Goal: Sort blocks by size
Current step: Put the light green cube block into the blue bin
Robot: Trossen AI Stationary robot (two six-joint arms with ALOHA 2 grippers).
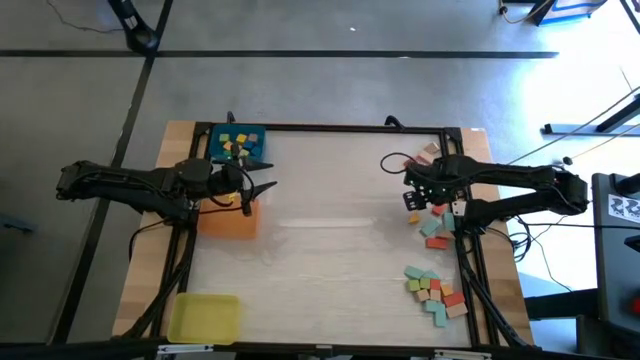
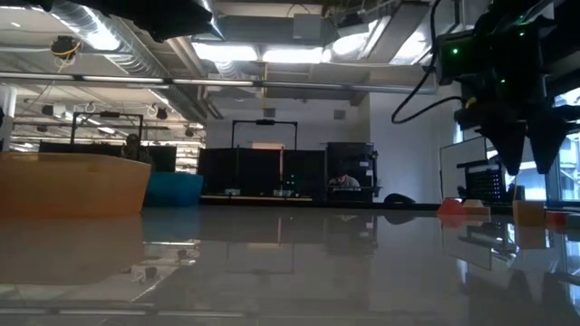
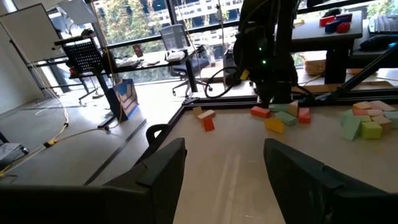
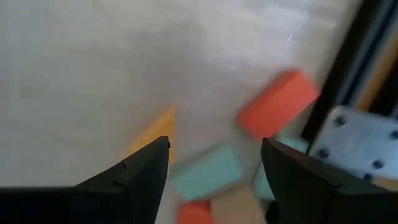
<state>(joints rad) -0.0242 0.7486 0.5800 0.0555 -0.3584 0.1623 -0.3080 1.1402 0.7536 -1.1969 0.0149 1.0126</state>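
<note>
Loose blocks lie flat along the table's right side: a few at the far right [image 1: 425,155], a group [image 1: 435,225] under my right arm, and a cluster [image 1: 435,288] near the front. Small blocks [image 1: 237,146] lie in the blue tray [image 1: 252,131]. My right gripper [image 1: 411,184] is open and empty, pointing down above a yellow block [image 4: 155,132], a teal block [image 4: 208,172] and a red-orange block [image 4: 280,101]. My left gripper [image 1: 268,176] is open and empty [image 3: 224,146], held level beside the blue tray and above the orange tray [image 1: 228,220].
A yellow tray [image 1: 205,318] sits at the front left corner. The orange tray [image 2: 72,186] and the blue tray [image 2: 177,188] stand along the left side. A black frame rail [image 1: 340,127] runs along the table's far edge. The middle of the table is bare white surface.
</note>
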